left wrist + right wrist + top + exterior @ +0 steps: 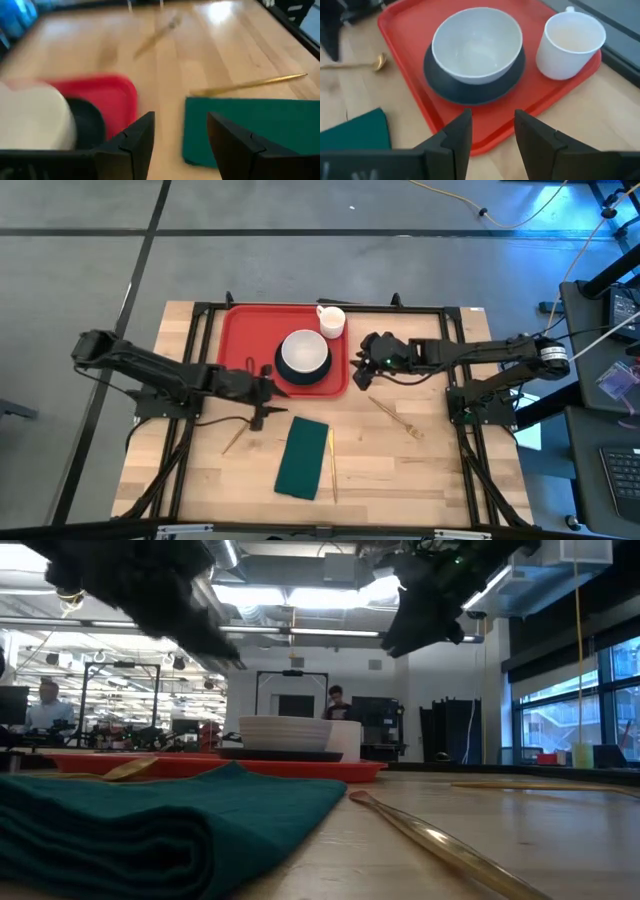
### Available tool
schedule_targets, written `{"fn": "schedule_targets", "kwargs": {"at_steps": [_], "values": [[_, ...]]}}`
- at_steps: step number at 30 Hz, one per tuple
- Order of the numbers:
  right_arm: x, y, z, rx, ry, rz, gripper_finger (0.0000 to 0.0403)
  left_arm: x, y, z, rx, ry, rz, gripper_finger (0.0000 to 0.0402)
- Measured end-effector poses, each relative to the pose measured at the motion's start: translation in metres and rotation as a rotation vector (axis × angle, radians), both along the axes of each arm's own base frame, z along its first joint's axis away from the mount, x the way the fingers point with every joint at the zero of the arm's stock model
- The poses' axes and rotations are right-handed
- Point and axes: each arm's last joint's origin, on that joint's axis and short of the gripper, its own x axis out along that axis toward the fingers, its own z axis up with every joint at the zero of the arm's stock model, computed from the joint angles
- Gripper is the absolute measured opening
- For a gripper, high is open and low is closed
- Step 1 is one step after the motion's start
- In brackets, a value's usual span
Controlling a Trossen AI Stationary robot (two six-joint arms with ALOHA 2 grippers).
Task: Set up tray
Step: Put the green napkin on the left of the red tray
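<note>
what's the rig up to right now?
Tray setup, partway done. The red tray already carries a white bowl on a dark plate and a white cup. The green napkin and gold cutlery lie on the wooden table, off the tray. The left gripper hovers open by the tray's near edge; the right gripper is open beside its right edge. Neither holds anything.

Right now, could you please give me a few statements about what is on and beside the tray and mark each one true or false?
1. The white bowl sits on a dark plate on the red tray. True.
2. The white cup stands on the bare table. False: it stands on the tray, beside the bowl.
3. The green napkin lies on the table, off the tray. True.
4. The right gripper holds the cup. False: it is open and empty.
5. The left gripper is open. True.
</note>
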Motion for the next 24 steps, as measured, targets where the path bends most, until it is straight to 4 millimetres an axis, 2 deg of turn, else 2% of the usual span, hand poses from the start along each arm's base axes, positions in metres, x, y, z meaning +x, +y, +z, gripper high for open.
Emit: {"fn": "schedule_targets", "kwargs": {"at_steps": [6, 11, 15, 20, 24], "values": [[0.001, 0.01, 0.0, -0.015, 0.012, 0.05, 0.0147, 0.018, -0.002, -0.04, -0.14, 0.175, 0.069, 0.0173], [0.001, 0.015, 0.0, -0.024, 0.016, 0.075, 0.0147, 0.032, -0.001, -0.066, -0.222, 0.209, 0.156, 0.0173], [0.001, 0.018, -0.001, -0.039, 0.025, 0.099, 0.0147, 0.039, -0.001, -0.078, -0.337, 0.217, 0.16, 0.0173], [0.0, 0.018, -0.001, -0.04, 0.034, 0.101, 0.0147, 0.042, 0.003, -0.092, -0.333, 0.25, 0.233, 0.0173], [-0.001, 0.018, -0.002, -0.042, 0.047, 0.103, 0.0147, 0.046, 0.002, -0.097, -0.363, 0.235, 0.209, 0.0173]]}}
